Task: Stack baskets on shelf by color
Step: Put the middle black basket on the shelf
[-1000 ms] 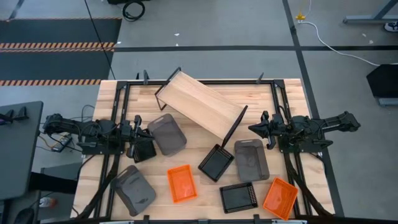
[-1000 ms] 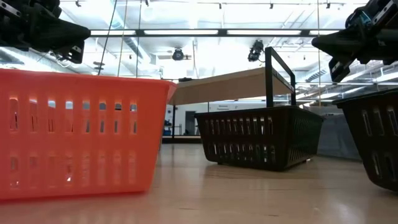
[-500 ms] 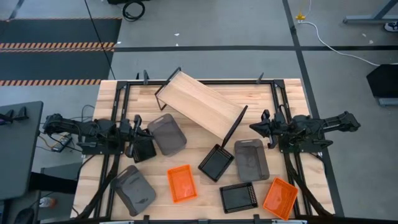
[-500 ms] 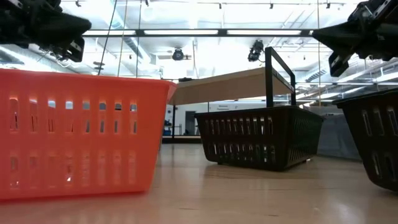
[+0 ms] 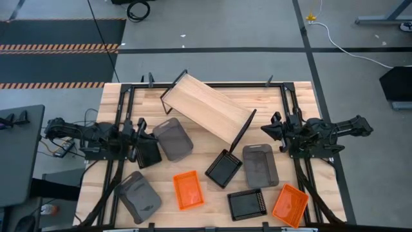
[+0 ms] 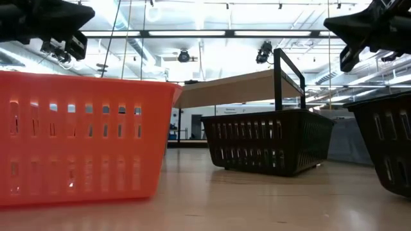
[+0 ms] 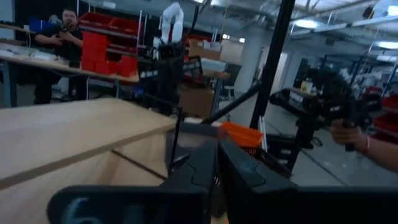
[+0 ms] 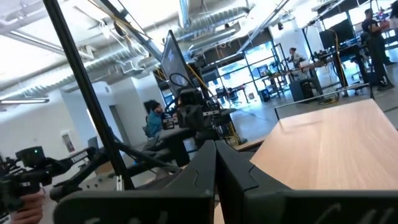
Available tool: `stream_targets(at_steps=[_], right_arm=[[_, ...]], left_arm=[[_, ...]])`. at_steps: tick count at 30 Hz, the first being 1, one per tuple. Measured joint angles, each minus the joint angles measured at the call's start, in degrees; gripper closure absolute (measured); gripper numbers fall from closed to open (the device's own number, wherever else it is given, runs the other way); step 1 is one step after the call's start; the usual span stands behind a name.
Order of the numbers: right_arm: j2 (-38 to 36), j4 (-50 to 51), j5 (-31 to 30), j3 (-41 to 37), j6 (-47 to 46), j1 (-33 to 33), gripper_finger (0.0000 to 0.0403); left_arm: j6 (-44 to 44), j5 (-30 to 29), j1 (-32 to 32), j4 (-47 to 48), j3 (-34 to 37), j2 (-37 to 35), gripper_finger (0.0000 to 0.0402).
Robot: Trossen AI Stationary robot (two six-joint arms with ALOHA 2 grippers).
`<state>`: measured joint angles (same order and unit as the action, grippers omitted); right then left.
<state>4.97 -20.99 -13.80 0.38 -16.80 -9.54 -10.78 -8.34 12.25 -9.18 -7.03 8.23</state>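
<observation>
The shelf (image 5: pixel 206 106), a light-wood plank on black end frames, stands slantwise on the far middle of the table. Eight baskets lie about it, all resting on their bottoms. The grey baskets (image 5: pixel 172 138) (image 5: pixel 138 196) (image 5: pixel 260 165), the orange baskets (image 5: pixel 187 190) (image 5: pixel 290 205) and the black baskets (image 5: pixel 149 154) (image 5: pixel 224 169) (image 5: pixel 246 204) sit unstacked. My left gripper (image 5: pixel 144 134) (image 7: pixel 216 163) hovers shut over the left black basket. My right gripper (image 5: pixel 265 130) (image 8: pixel 216 163) hovers shut beyond the right grey basket, off the shelf's right end.
In the low view the orange basket (image 6: pixel 83 138) fills the near left and a black basket (image 6: pixel 270 144) sits in the middle, with both grippers high above them. Black frame rails run along the table's left and right sides. People stand in the room beyond.
Both grippers have risen a little, staying shut. No basket and no part of the shelf has moved.
</observation>
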Motion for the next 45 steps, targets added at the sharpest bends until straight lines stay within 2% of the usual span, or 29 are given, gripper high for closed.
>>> stream_targets(at_steps=[2, 8, 11, 16, 19, 26, 35, 40, 45], right_arm=[[0.0, -0.1, -0.1, 0.0, 0.6, 0.0, 0.0393], [0.1, -0.7, 0.8, 1.1, 11.1, 0.0, 0.0390], [1.1, 3.2, 2.7, 4.4, 12.7, 0.0, 0.0382], [7.3, 15.7, 4.7, 13.8, 12.0, -0.4, 0.0366], [13.9, 24.4, 4.7, 21.7, 11.9, -0.8, 0.0358], [34.9, 37.0, 4.7, 39.1, 11.9, -2.4, 0.0338], [60.9, 45.4, 4.8, 56.5, 8.9, -7.2, 0.0323], [72.2, 46.1, 4.9, 64.9, 7.2, -11.1, 0.0323], [82.9, 52.0, 4.9, 74.3, 3.1, -14.1, 0.0323]], left_arm=[[-0.9, 0.0, 0.0, -0.3, 0.0, 0.0, 0.0373], [-6.6, 0.0, 0.0, 0.4, 0.0, 0.1, 0.0368], [-3.2, -1.1, 0.0, -2.0, 0.0, 0.2, 0.0371], [4.1, -8.0, 0.0, -13.7, 0.0, 2.5, 0.0373], [7.0, -9.7, 0.0, -18.4, 0.0, 4.3, 0.0369], [7.6, -17.4, -0.6, -20.6, 0.0, 9.3, 0.0365], [6.6, -17.5, -1.2, -23.8, 0.0, 10.9, 0.0365], [4.2, -15.8, -1.2, -23.7, 0.0, 10.9, 0.0360], [3.6, -15.4, -1.2, -23.7, 0.0, 10.9, 0.0358]])
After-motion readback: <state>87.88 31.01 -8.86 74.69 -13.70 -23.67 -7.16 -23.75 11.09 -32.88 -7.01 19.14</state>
